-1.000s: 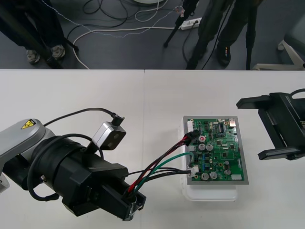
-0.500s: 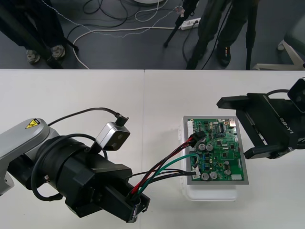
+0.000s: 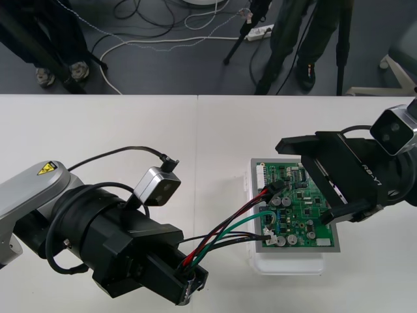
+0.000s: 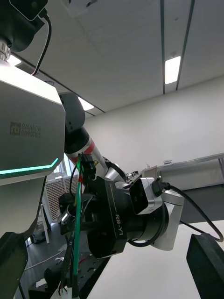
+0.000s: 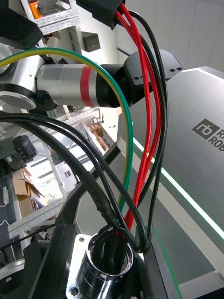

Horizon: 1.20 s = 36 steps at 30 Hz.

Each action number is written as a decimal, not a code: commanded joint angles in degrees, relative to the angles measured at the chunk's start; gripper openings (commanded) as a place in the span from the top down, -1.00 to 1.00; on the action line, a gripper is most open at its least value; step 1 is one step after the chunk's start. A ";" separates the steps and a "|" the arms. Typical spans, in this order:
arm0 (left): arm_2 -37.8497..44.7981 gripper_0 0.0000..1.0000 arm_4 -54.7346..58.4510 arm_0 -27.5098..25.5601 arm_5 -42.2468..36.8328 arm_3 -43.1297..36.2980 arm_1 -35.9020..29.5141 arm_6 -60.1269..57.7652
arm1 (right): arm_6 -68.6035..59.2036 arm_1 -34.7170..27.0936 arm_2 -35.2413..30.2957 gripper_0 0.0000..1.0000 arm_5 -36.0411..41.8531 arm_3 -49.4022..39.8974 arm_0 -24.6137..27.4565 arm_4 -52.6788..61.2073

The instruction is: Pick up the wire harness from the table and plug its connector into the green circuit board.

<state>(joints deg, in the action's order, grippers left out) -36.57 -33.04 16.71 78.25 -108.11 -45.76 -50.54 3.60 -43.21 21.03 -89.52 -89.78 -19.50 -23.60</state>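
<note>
Socket [image 5: 106,261] sits clamped in left pincer [image 3: 189,282]; right pincer [image 3: 306,180] gapes wide over board [image 3: 294,228].

Green circuit board [image 3: 296,207], white base [image 3: 290,262]. Wires [image 5: 151,107] showing red, black and green, socket [image 5: 105,271] shiny silver. Left end effector [image 3: 186,280] black, right end effector [image 3: 301,180] black too, surface [image 3: 130,124] plain white.

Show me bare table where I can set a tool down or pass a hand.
Free: the far table strip behind the left arm; the gap between that arm's camera and the board; the near corner right of the white base. Crowded: the harness wires span from the left gripper to the board, and the open right gripper hangs over it.
</note>
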 commanded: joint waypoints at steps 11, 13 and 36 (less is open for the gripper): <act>-0.60 1.00 -0.27 2.10 1.64 -2.10 1.11 -3.16 | -6.24 4.28 2.18 -1.00 -0.48 -4.71 -4.49 0.31; -0.60 1.00 -0.27 2.01 1.55 -2.19 1.11 -3.16 | -6.68 4.37 3.41 -1.00 -0.48 -5.50 -4.49 0.31; -0.60 1.00 -0.27 1.92 1.55 -2.10 1.02 -3.16 | -9.14 6.21 7.36 -1.00 -0.48 -10.77 -4.32 0.93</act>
<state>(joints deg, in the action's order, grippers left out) -36.57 -33.14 16.73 78.25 -108.11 -45.75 -50.55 -2.18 -38.11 27.72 -89.52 -98.52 -22.09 -23.53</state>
